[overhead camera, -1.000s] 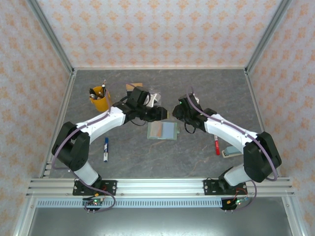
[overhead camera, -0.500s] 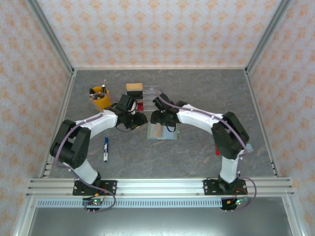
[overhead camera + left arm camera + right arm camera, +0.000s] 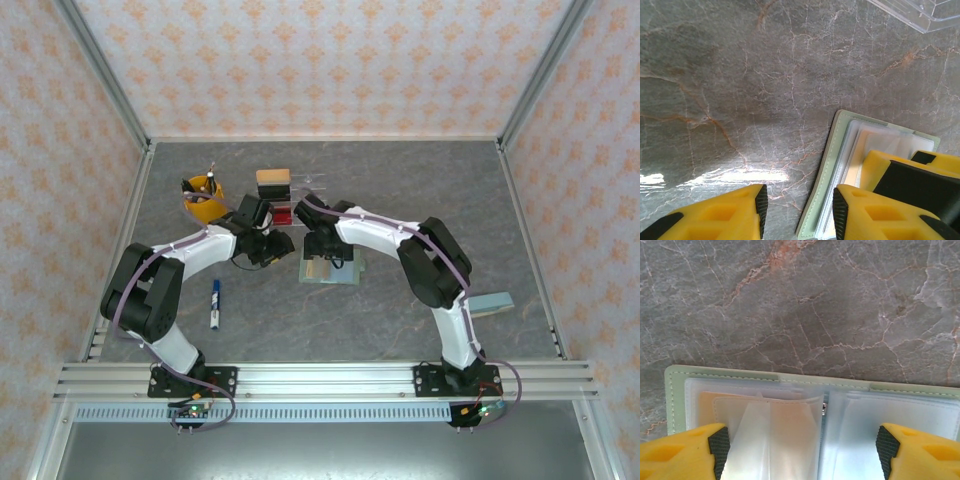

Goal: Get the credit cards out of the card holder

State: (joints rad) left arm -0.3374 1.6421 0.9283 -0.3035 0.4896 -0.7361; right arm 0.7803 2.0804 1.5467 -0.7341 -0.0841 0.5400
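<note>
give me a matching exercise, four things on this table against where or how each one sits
Things:
1 card holder
2 marker
3 yellow cup
4 pale teal block

Places or states:
a standing at the far left, pens in it
b lying open in the middle
c lying flat on the right side
d lying flat on the left, closer to the near edge

Pairs: 1-b; 2-d; 3-a; 4-c

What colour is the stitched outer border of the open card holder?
Pale sage green; the card holder shows it best in the right wrist view.
</note>
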